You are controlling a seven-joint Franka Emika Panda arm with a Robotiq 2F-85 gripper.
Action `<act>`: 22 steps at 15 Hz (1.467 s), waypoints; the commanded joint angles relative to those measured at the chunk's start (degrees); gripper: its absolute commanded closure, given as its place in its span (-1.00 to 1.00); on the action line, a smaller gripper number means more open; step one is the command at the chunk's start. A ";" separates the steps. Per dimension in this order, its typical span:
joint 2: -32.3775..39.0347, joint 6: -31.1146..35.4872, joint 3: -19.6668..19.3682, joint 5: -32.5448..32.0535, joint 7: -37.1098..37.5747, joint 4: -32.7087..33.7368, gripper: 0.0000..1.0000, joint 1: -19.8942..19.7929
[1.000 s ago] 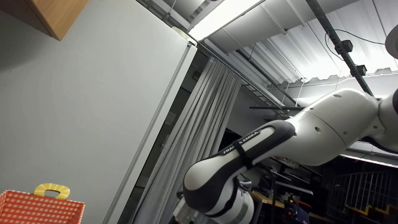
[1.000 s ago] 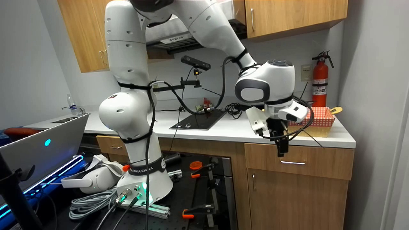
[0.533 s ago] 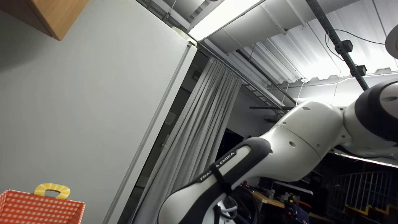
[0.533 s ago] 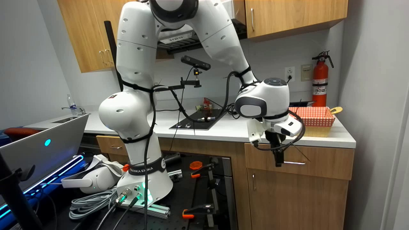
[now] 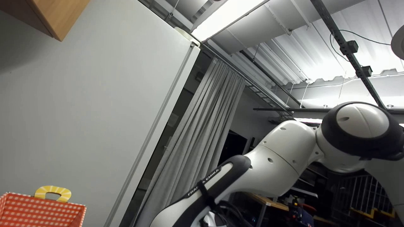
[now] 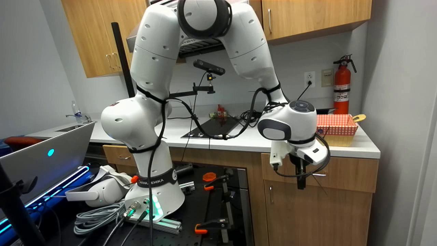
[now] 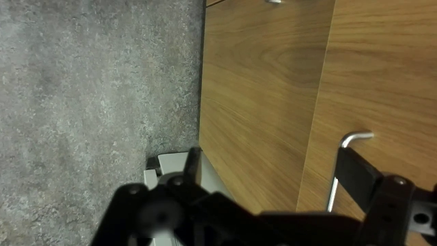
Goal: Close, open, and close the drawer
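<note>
The wooden drawer (image 6: 355,172) sits under the counter's right end in an exterior view. Its front looks nearly in line with the cabinet door below; I cannot tell whether it is fully shut. In the wrist view the drawer front (image 7: 392,95) is at the right, with its metal bar handle (image 7: 332,196). My gripper (image 7: 268,152) is open and empty. Its right finger overlaps the handle in view; touching cannot be told. The left finger is out over the floor side. In an exterior view the gripper (image 6: 301,186) points down before the drawer, partly covering the handle (image 6: 319,175).
The cabinet door (image 6: 317,218) is below the drawer. On the white counter (image 6: 259,145) stand a red checked basket (image 6: 336,124) and a fire extinguisher (image 6: 341,89). The basket (image 5: 42,209) also shows in an exterior view. Orange-tipped clamps (image 6: 215,224) lie left of the gripper.
The arm has moved down over the last second, its elbow swinging into view. The gripper has gone from over the drawer's upper part to lower, below handle height. The drawer has not visibly moved.
</note>
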 commanded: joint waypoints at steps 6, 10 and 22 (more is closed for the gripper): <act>10.34 -0.11 12.52 4.94 -5.36 6.90 -1.00 -13.78; 13.11 0.71 14.59 3.55 -4.08 9.02 -1.00 -13.00; 17.15 1.08 11.82 0.29 -2.22 13.20 -1.00 -8.49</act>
